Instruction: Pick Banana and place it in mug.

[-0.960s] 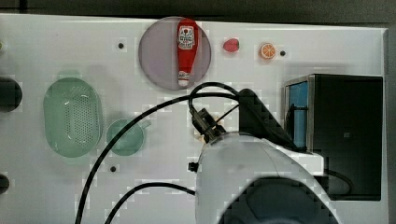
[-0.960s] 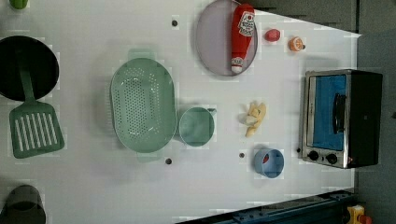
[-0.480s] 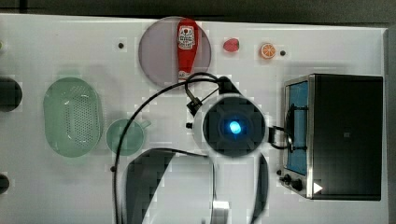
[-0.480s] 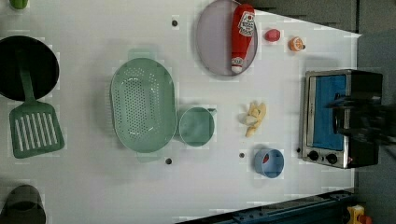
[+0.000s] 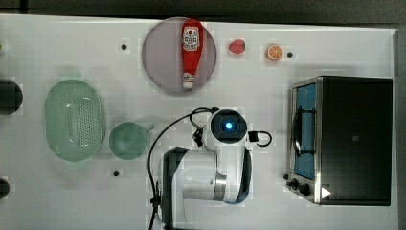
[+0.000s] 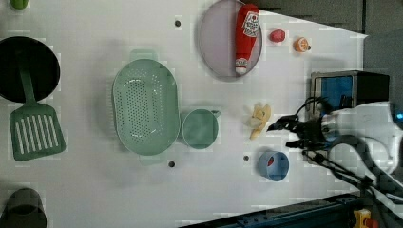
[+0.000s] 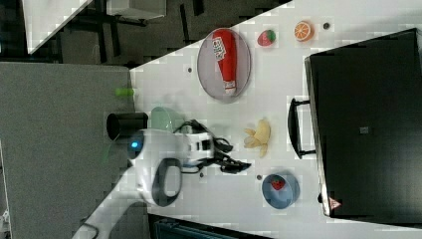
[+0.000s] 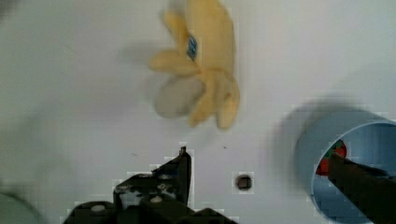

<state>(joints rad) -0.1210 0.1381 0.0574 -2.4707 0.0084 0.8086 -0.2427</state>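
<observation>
My jaws stood wide, holding nothing; the mug (image 6: pixel 200 128) sat empty beside the colander (image 6: pixel 145 107); the blue bowl (image 6: pixel 273 166) held a strawberry (image 7: pixel 277 183).

Three cameras look down on the table (image 5: pixel 57 201); the wrist one hangs close.

A robot lab set up as a mock kitchen: a white table (image 6: pixel 95 190) with bolt holes carries toy food and plastic kitchenware, such as a ketchup bottle (image 6: pixel 246 37), a colander (image 6: pixel 145 107) and a toaster oven (image 5: pixel 342 139), with 1 robot arm (image 5: pixel 210 177) mounted at its edge beside a red emergency stop button (image 6: pixel 365 220)
</observation>
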